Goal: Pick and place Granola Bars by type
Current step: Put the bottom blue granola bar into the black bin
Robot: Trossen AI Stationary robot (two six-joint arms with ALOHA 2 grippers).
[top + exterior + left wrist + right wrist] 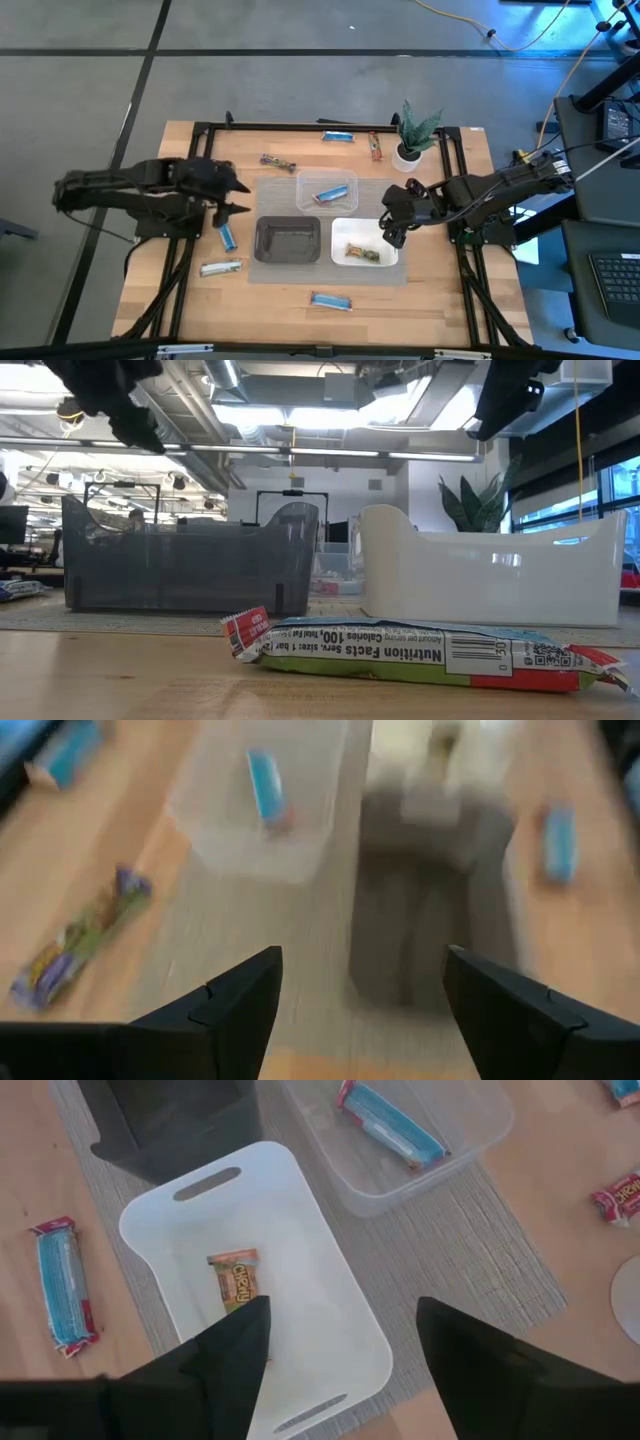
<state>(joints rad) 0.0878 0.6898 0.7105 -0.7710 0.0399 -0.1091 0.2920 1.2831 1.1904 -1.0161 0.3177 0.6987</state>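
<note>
the wooden table [440,290] carries a grey mat [290,270] at its centre. around the mat lie granola bars [331,301] and, at the far right corner, a potted plant [412,135].

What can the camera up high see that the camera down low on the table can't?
Only the high view shows the small potted green plant's pot and the clear plastic tray's inside with a bright blue wrapped bar. Only the low view shows the printed label on the near bar and the room behind. Both show the dark grey tray and white tray.
</note>
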